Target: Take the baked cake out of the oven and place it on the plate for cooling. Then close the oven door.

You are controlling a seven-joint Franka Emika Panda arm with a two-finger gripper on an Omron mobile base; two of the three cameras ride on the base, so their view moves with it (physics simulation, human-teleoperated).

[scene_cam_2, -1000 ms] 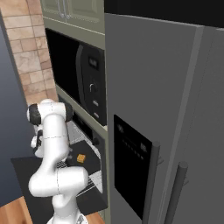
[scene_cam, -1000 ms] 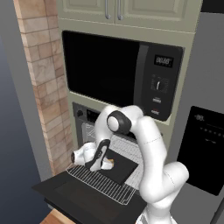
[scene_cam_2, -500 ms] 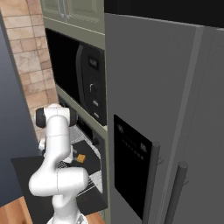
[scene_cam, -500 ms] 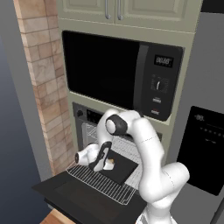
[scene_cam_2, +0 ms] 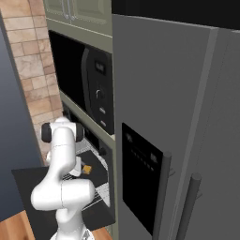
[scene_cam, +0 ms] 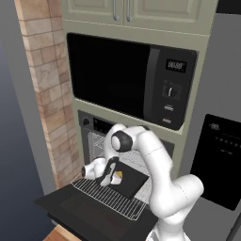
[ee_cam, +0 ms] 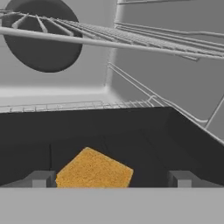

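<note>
a glossy white arm [scene_cam: 162, 174] of rounded, tube-like segments, with dark grey discs capping its joints [scene_cam: 121, 141]. its white hand ends in a gripper [ee_cam: 111, 178] with 2 small, blocky grey finger tips [ee_cam: 40, 179].

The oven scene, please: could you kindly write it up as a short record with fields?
oven door: wide black panel, lying open and level
rack: wire rack pulled out over the door
tray: dark flat tray on the rack
cake: small tan-brown baked cake on the tray
gripper: two-finger gripper, open, fingertips on either side of the cake, not closed on it
oven interior: grey cavity with round fan on the back wall
</note>
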